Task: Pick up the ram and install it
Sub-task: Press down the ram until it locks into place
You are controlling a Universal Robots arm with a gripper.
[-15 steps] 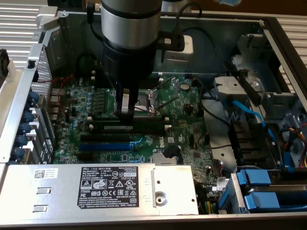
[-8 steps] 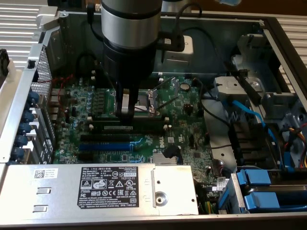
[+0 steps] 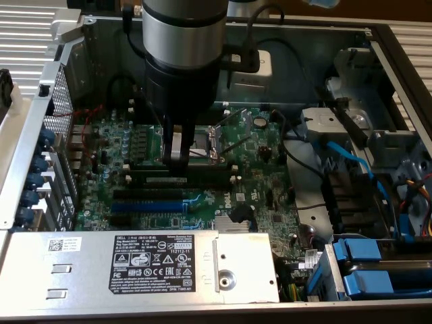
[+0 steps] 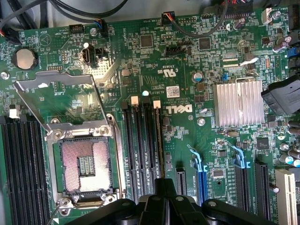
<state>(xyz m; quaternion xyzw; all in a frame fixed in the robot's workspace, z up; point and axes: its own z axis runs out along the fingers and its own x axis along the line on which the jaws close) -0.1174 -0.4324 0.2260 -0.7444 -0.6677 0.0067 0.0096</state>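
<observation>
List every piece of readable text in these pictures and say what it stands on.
"DELL": on the motherboard, printed in white beside the memory slots.
"DELL": on the large label on the metal cover.
Most other print on that label, the small white stickers and the board markings: too small to read.

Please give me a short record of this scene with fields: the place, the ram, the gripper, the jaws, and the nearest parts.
place: open computer case with a green motherboard
ram: standing on edge in one of the long black slots, label strip visible
gripper: low over the slot row, close above the ram
jaws: shut
contact with ram: cannot tell
processor socket: beside the slots, no chip in it, cover raised
blue slot: nothing in it
</observation>
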